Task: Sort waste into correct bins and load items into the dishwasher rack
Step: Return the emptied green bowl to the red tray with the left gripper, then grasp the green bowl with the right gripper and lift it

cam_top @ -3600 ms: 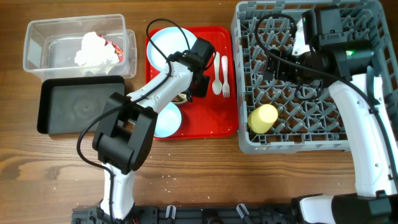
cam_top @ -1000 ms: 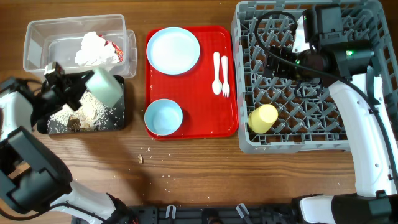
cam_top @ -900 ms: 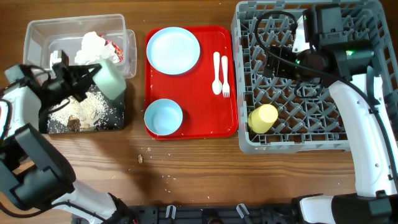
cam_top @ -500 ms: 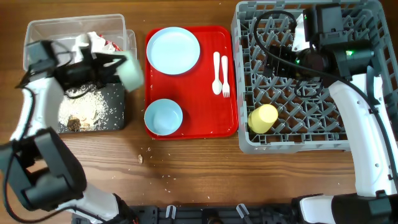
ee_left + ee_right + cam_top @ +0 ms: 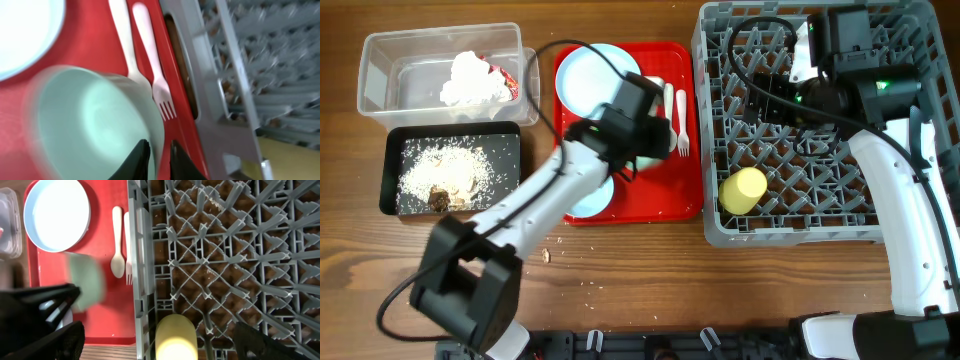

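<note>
My left gripper (image 5: 642,140) is shut on the rim of a pale green bowl (image 5: 95,125) and holds it over the red tray, next to the white fork (image 5: 150,65) and spoon (image 5: 122,45). The second bowl (image 5: 582,200) and the plate (image 5: 590,75) lie on the tray, partly under my arm. The yellow cup (image 5: 742,190) lies in the grey rack (image 5: 890,225). My right gripper (image 5: 765,100) is open and empty above the rack. The clear box (image 5: 380,90) holds the napkin (image 5: 470,78) and red wrapper (image 5: 505,78). Crumbs (image 5: 445,172) lie in the black tray (image 5: 390,150).
The red tray (image 5: 670,200) sits between the two bins and the rack. A few stray crumbs (image 5: 546,256) lie on the wooden table in front of it. In the right wrist view the yellow cup (image 5: 175,337) lies between my open fingers' line, lower down.
My left gripper has carried the bowl rightward from over the black tray and clear box to above the red tray. The right arm has not moved.
</note>
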Action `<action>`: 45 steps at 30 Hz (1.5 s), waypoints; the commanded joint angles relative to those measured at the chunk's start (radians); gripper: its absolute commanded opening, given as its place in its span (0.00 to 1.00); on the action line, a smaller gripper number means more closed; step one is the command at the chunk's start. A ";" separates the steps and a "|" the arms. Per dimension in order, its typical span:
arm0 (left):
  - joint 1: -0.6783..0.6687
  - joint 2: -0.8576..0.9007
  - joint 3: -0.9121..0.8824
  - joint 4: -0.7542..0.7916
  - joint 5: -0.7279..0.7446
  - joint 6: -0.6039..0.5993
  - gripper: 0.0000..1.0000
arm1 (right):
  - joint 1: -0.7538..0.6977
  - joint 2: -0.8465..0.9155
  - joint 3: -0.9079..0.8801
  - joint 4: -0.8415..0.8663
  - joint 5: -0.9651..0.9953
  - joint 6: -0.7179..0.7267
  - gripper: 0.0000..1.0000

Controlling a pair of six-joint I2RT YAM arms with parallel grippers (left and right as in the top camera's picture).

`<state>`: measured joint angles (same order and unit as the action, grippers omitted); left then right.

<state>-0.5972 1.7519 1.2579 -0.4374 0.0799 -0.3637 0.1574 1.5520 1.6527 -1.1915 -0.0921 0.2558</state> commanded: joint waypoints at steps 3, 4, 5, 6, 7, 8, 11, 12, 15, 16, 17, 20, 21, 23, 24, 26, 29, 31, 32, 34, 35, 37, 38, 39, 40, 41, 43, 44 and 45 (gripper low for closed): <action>-0.041 0.078 0.006 -0.024 -0.130 0.016 0.18 | 0.000 0.000 0.008 0.001 0.002 -0.017 0.96; -0.040 0.078 0.006 -0.027 -0.132 0.016 0.19 | 0.000 0.000 0.008 0.002 0.000 -0.017 0.96; -0.033 0.074 0.006 -0.025 -0.139 0.016 0.21 | 0.000 0.000 0.008 0.006 -0.017 -0.016 0.96; -0.023 0.066 0.007 -0.022 -0.142 0.008 0.22 | 0.000 0.000 0.008 0.011 -0.038 -0.017 0.96; -0.005 0.052 0.010 -0.025 -0.142 -0.021 0.22 | 0.000 0.000 0.008 0.024 -0.076 -0.017 0.96; 0.017 0.033 0.013 -0.031 -0.141 -0.062 0.23 | 0.003 0.000 0.008 0.036 -0.111 -0.017 0.96; 0.107 -0.055 0.014 -0.045 -0.105 -0.158 0.30 | 0.042 0.013 0.008 0.081 -0.146 -0.016 0.95; 0.143 -0.090 0.014 -0.051 -0.079 -0.177 0.31 | 0.058 0.022 0.008 0.091 -0.146 -0.011 0.95; 0.250 -0.192 0.014 -0.080 0.003 -0.177 0.34 | 0.131 0.082 0.008 0.121 -0.146 0.010 0.95; 0.295 -0.236 0.014 -0.106 0.014 -0.176 0.34 | 0.156 0.106 0.008 0.127 -0.145 0.010 0.94; 0.321 -0.260 0.014 -0.125 0.013 -0.176 0.35 | 0.181 0.135 0.008 0.131 -0.145 0.010 0.92; 0.414 -0.312 0.014 -0.193 0.012 -0.168 0.39 | 0.250 0.241 0.008 0.145 -0.123 0.018 0.91; 0.441 -0.312 0.014 -0.218 0.013 -0.168 0.42 | 0.266 0.283 0.008 0.155 -0.108 0.017 0.91; 0.474 -0.305 0.014 -0.258 0.013 -0.168 0.45 | 0.281 0.356 0.008 0.172 -0.085 0.005 0.90; 0.485 -0.301 0.014 -0.272 0.013 -0.168 0.47 | 0.283 0.392 0.008 0.180 -0.064 -0.009 0.90; 0.494 -0.299 0.014 -0.282 0.010 -0.168 0.50 | 0.283 0.464 0.008 0.204 -0.038 -0.052 0.89; 0.494 -0.299 0.014 -0.282 0.008 -0.168 0.54 | 0.283 0.538 0.008 0.237 -0.027 -0.130 0.88; 0.494 -0.299 0.014 -0.282 0.008 -0.168 0.55 | 0.283 0.567 0.008 0.251 -0.028 -0.179 0.86; 0.494 -0.299 0.014 -0.282 0.008 -0.168 0.55 | 0.283 0.575 0.008 0.256 -0.027 -0.192 0.85; 0.494 -0.299 0.014 -0.282 0.008 -0.168 0.56 | 0.283 0.601 0.008 0.265 -0.028 -0.226 0.77; 0.494 -0.299 0.014 -0.282 0.008 -0.168 0.57 | 0.283 0.608 0.008 0.265 -0.027 -0.233 0.72; 0.494 -0.299 0.014 -0.282 0.008 -0.168 0.59 | 0.283 0.618 0.008 0.265 -0.028 -0.243 0.59; 0.494 -0.299 0.014 -0.282 0.008 -0.168 0.61 | 0.283 0.618 0.008 0.264 -0.028 -0.252 0.56; 0.494 -0.299 0.014 -0.282 0.008 -0.168 0.63 | 0.283 0.620 0.008 0.265 -0.027 -0.257 0.50; 0.494 -0.299 0.014 -0.282 0.005 -0.168 0.65 | 0.283 0.620 0.008 0.268 -0.027 -0.257 0.44; 0.494 -0.299 0.014 -0.282 0.005 -0.168 0.66 | 0.283 0.620 0.008 0.271 -0.027 -0.257 0.35; 0.494 -0.299 0.014 -0.282 0.005 -0.168 0.68 | 0.283 0.620 0.008 0.275 -0.027 -0.256 0.11; 0.494 -0.299 0.014 -0.282 0.005 -0.168 0.71 | 0.283 0.620 0.008 0.275 -0.028 -0.255 0.04; 0.494 -0.299 0.014 -0.282 0.005 -0.168 0.73 | 0.283 0.619 0.008 0.274 -0.033 -0.252 0.04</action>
<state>-0.1089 1.4437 1.2652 -0.7189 0.0776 -0.5304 0.4431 2.1563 1.6558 -0.9222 -0.1303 0.0101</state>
